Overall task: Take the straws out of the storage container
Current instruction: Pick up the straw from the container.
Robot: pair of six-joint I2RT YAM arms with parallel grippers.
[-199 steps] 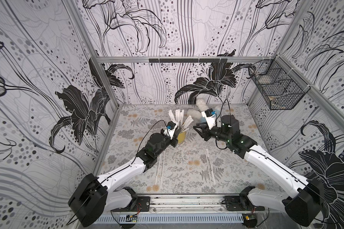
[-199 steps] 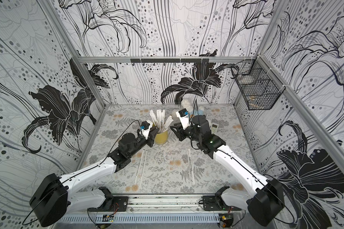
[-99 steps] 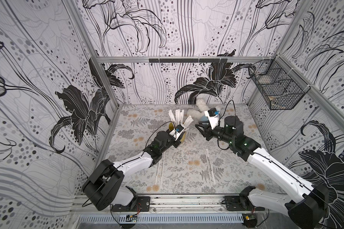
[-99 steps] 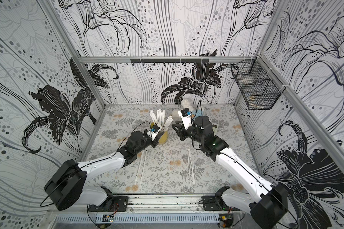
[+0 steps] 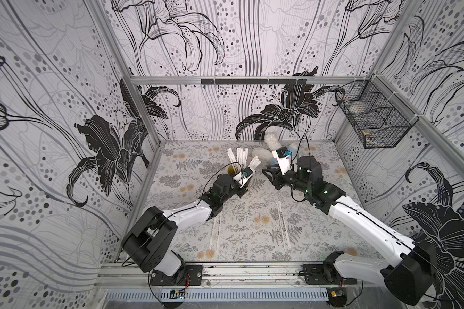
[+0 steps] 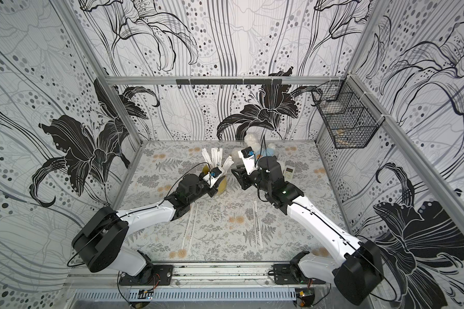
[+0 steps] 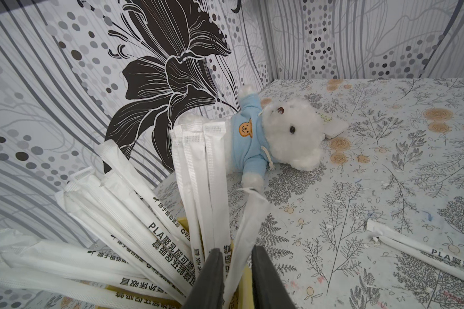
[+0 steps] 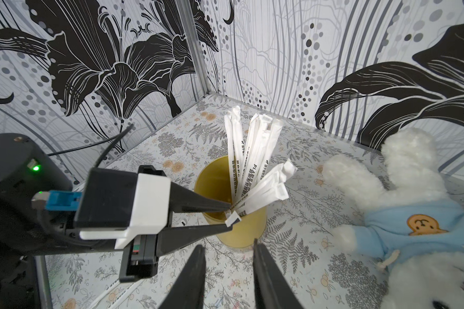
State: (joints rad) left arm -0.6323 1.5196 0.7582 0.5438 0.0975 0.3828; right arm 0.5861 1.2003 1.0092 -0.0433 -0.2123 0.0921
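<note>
The mustard-yellow cup (image 8: pixel 241 232) stands on the floral-patterned bench (image 5: pixel 252 240) toward the back wall, between the two arms. Most of the paper-wrapped straws (image 8: pixel 252 149) sit in it, fanned out well above the rim, with dark lettering along their wrappers. The left hand (image 8: pixel 229 217) reaches in over the cup's rim, its two dark fingers on either side of one straw (image 7: pixel 248 227) at the near edge of the bundle. In the left wrist view this straw runs up through the narrow gap between them. Whether the fingers pinch it or only bracket it, I cannot tell. The right hand (image 8: pixel 227 244) hangs high over the bench just beside the cup and points at it from the right, fingers apart with nothing between them. Loose straws (image 5: pixel 214 231) lie flat on the bench nearer the arm bases, well apart from the cup: some beside the left forearm, some by the right forearm, seen in both top views. A white teddy bear (image 7: pixel 292 139) in a light-blue top lies by the back wall, near the cup but not touching it. A black wire basket (image 5: pixel 373 125) hangs on the right-hand wall.
</note>
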